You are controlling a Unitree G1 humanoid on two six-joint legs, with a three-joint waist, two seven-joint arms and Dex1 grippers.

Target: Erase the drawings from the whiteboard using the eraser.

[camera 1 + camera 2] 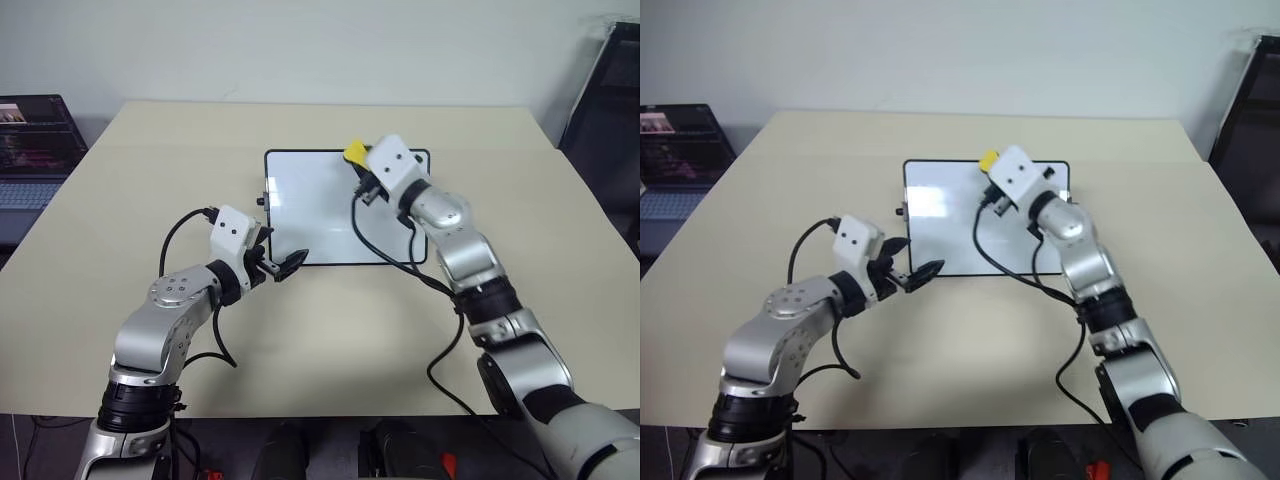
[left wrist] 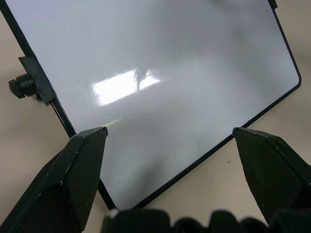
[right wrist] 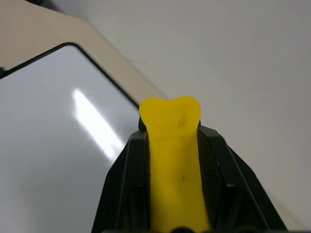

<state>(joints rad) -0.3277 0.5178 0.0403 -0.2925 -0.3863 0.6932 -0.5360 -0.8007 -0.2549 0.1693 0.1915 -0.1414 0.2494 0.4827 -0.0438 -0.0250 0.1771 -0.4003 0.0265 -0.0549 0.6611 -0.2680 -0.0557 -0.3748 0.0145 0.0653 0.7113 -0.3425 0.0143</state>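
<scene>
While the right gripper (image 3: 170, 145) has its fingers clamped on the eraser (image 1: 354, 151), it's up over the whiteboard's (image 1: 310, 215) far edge, lifted off the surface, so I'd guess it's between wipes. Left gripper (image 1: 283, 266) sits at the near-left corner, fingers spread apart and gripping nothing, probably ready to steady the frame. Board looks clean to me; I can't spot any drawings. Plenty of bare bench (image 1: 300, 340) on all sides, with a laptop (image 1: 30, 150) well off left.

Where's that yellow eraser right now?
The eraser is clamped between the right gripper's fingers, held over the far edge of the whiteboard, toward its right side, in the middle of the table.
</scene>
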